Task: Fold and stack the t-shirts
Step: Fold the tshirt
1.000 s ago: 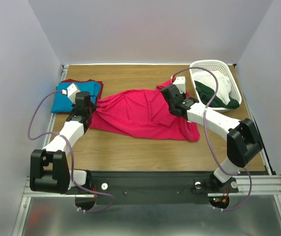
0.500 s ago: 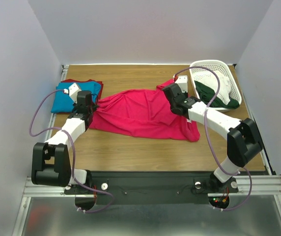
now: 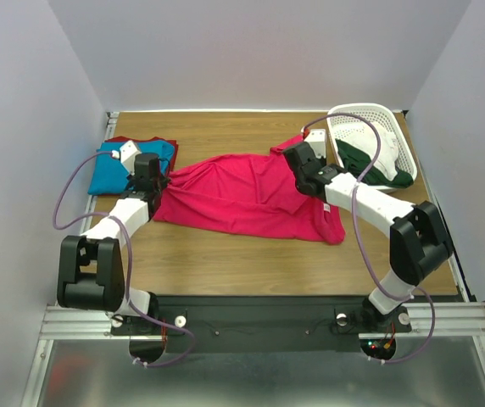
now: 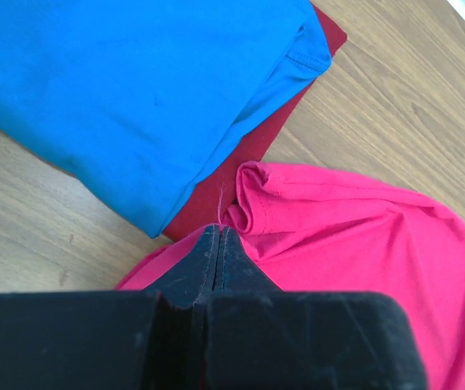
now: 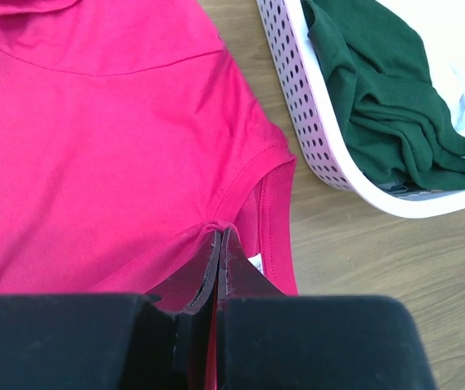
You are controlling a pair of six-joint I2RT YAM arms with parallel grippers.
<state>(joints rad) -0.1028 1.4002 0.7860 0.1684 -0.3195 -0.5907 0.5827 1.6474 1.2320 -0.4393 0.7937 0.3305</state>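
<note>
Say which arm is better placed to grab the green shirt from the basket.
Probably right: the right hand is beside the white plastic lattice basket, though shut on the pink cotton t-shirt; the left hand is far across.

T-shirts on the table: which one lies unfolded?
The crimson-pink t-shirt, spread across the middle; the turquoise-blue t-shirt and dark red t-shirt lie folded, stacked far left.

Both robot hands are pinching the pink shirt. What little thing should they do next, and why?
Probably open both grippers and let go of it. The left gripper and the right gripper are each shut on an edge of the pink shirt, which lies wrinkled on the table, so it looks too rumpled to fold yet.
</note>
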